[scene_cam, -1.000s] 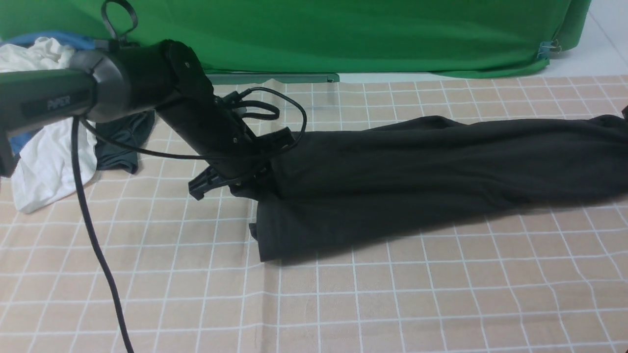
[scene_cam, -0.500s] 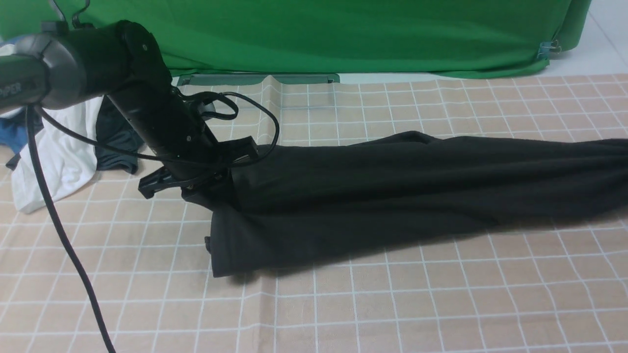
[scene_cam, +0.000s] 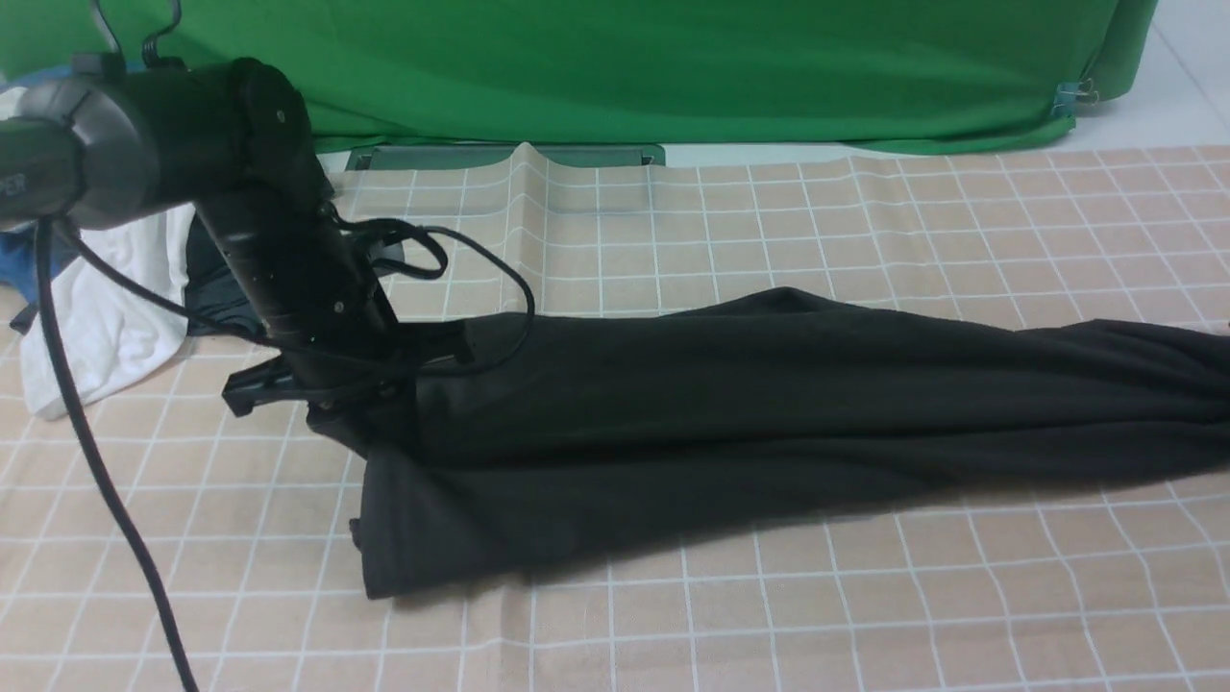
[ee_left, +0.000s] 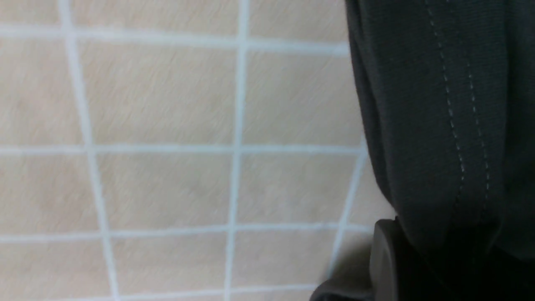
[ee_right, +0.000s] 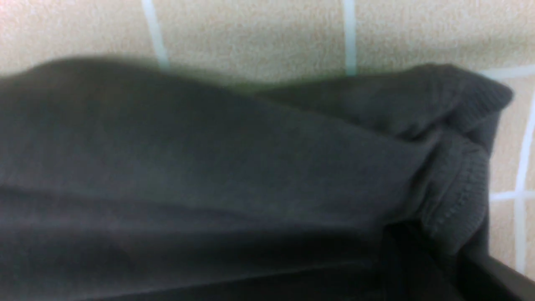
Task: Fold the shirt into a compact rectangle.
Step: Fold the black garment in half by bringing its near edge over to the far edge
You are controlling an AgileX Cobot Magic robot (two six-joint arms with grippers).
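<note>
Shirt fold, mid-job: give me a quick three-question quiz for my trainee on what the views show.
1. True or false: the shirt already lies as a compact rectangle.
2. What is the left gripper shut on? A a towel; B the shirt; C nothing.
3. Fill in: the white garment lies on the robot's ____ side of the shirt.

Key: 1 false, it is stretched out long across the cloth. 2 B. 3 left.
</note>
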